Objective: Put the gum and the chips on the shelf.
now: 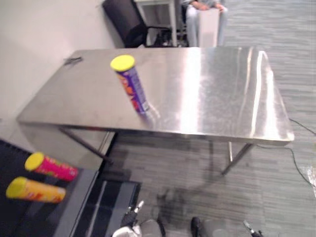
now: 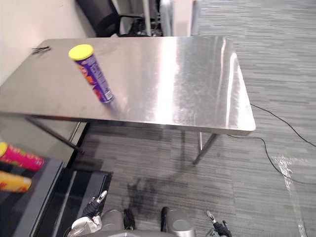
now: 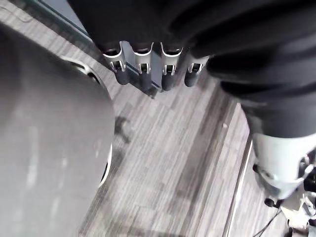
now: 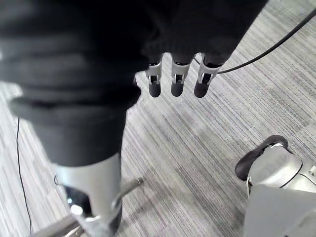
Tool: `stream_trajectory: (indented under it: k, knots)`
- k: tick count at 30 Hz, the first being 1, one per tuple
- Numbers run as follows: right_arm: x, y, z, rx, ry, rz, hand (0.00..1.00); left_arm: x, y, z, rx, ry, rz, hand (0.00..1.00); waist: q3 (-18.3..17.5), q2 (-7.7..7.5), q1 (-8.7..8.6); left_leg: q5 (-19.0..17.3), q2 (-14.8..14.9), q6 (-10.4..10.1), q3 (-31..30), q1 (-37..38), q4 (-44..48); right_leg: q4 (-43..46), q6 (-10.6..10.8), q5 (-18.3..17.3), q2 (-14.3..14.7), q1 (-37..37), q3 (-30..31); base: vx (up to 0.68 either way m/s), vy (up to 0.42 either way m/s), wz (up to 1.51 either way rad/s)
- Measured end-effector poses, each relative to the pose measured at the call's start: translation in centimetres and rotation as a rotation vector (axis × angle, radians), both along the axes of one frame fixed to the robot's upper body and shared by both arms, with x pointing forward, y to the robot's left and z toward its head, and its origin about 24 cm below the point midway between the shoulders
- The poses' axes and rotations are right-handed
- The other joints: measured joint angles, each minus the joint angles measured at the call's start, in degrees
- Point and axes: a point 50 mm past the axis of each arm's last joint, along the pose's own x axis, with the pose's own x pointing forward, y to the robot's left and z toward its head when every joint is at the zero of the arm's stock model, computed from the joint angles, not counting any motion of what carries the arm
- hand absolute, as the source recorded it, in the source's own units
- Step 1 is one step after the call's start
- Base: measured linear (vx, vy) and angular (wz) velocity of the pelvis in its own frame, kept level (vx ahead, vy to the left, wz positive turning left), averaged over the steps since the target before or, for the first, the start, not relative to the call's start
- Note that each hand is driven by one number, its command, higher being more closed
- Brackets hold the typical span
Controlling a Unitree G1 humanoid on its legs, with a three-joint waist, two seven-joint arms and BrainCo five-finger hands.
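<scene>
Purple chips can point(image 1: 132, 88), yellow lid, standing on steel bench point(image 1: 222, 89), upper left of frame, well apart from left hand point(image 3: 142, 71) and right hand point(image 4: 177, 81), both released, empty, pink can point(image 1: 52, 167) and orange can point(image 1: 35, 190) on shelf point(image 1: 79, 193), lower left.

On the counter point(image 1: 222, 89) one tube point(image 1: 132, 86) stands on its end, in the left half and near the front edge. A small object point(image 1: 72, 60) lies at the far left corner of the counter. Behind the counter are a chair point(image 1: 123, 19) and, to its right, a sitting person point(image 1: 205, 19). To the left, lower than the counter and nearer to the robot, is the shelf point(image 1: 15, 160). Two more tubes lie on it side by side, one point(image 1: 52, 167) behind the other point(image 1: 35, 190), their lids to the left. The left robot hand point(image 3: 148, 69) and the right robot hand point(image 4: 175, 79) hang over the floor point(image 1: 197, 173).
</scene>
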Motion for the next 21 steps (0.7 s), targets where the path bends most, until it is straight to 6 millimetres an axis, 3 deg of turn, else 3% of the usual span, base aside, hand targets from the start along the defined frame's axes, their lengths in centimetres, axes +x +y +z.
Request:
stream_trajectory:
  k: [2, 4, 7, 9, 12, 17, 19, 20, 21]
  knots:
    - [-0.7, -0.2, 0.0, -0.001, 0.009, -0.026, 0.0, -0.2, -0.1, -0.1, 0.003, 0.01, -0.011, 0.0, -0.66, 0.25, 0.27, 2.95, -1.03, 0.18, -2.54, 0.46, -5.51, 0.08, 0.66, -0.36, 0.31, 0.71, 2.34, 0.25, 0.172, -0.77]
    - [-1.5, -0.5, -0.1, -0.003, 0.018, -0.064, 0.0, -0.5, -0.2, -0.3, 0.01, 0.031, -0.03, 0.0, -1.8, 0.27, 0.53, 8.86, -1.86, 0.32, -2.37, 2.52, -9.07, 0.16, 2.09, -1.19, 0.2, 1.67, 3.89, 0.3, 0.235, -0.58]
    - [-3.1, 1.3, -0.7, 0.052, 0.05, -0.113, 0.0, -1.1, 0.8, -0.5, 0.048, 0.07, -0.067, 0.0, -4.93, -2.57, 0.2, 10.09, -5.72, 1.9, -0.46, 5.53, -13.58, -3.08, 4.7, -1.03, -3.68, 3.64, 4.59, 0.28, 0.258, -0.09]
    - [-3.1, 1.8, -0.8, 0.074, 0.05, -0.121, 0.0, -1.2, 1.0, -0.5, 0.053, 0.077, -0.07, 0.0, -5.58, -3.27, 0.59, 10.02, -7.03, 2.35, 1.46, 6.73, -15.24, -4.93, 6.51, 0.09, -5.27, 4.09, 4.85, 0.16, 0.207, -0.24]
    - [-3.2, 1.6, -0.8, 0.079, 0.039, -0.141, 0.0, -1.5, 1.0, -0.6, 0.058, 0.09, -0.081, 0.0, -6.13, -2.97, 1.22, 9.94, -8.29, 2.48, 3.28, 9.14, -16.59, -5.95, 7.74, 0.98, -6.7, 5.34, 5.49, 0.09, 0.153, -0.37]
    - [-4.3, 0.7, -0.7, 0.073, 0.042, -0.255, 0.0, -2.2, 0.3, -1.0, 0.052, 0.138, -0.128, 0.0, -8.36, -0.71, 1.09, 10.14, -9.28, 4.01, 4.1, 10.51, -20.18, -8.49, 7.67, 2.32, -7.15, 5.44, 5.49, 0.02, 0.065, -0.14]
    - [-4.7, -0.1, -0.6, 0.061, 0.039, -0.329, 0.0, -2.2, 0.2, -1.1, 0.052, 0.139, -0.135, 0.0, -8.6, -0.37, 1.16, 10.86, -9.38, 4.66, 4.09, 10.94, -21.87, -9.32, 7.48, 2.76, -7.0, 5.4, 5.48, -0.04, 0.012, -0.04]
    - [-5.1, -1.2, -0.3, 0.049, 0.017, -0.432, 0.0, -2.3, 0.2, -1.1, 0.052, 0.141, -0.135, 0.0, -8.71, -0.77, 1.14, 11.66, -9.57, 4.67, 4.11, 11.13, -23.22, -10.07, 7.46, 3.1, -7.0, 5.26, 5.48, -0.06, 0.009, -0.06]
    - [-5.4, -2.5, 0.1, 0.021, -0.007, -0.542, 0.0, -2.4, 0.2, -1.1, 0.051, 0.145, -0.135, 0.0, -9.33, -0.19, 1.12, 12.37, -9.84, 4.93, 4.09, 11.27, -24.52, -10.86, 7.5, 3.37, -7.07, 5.15, 5.48, -0.05, 0.011, -0.07]
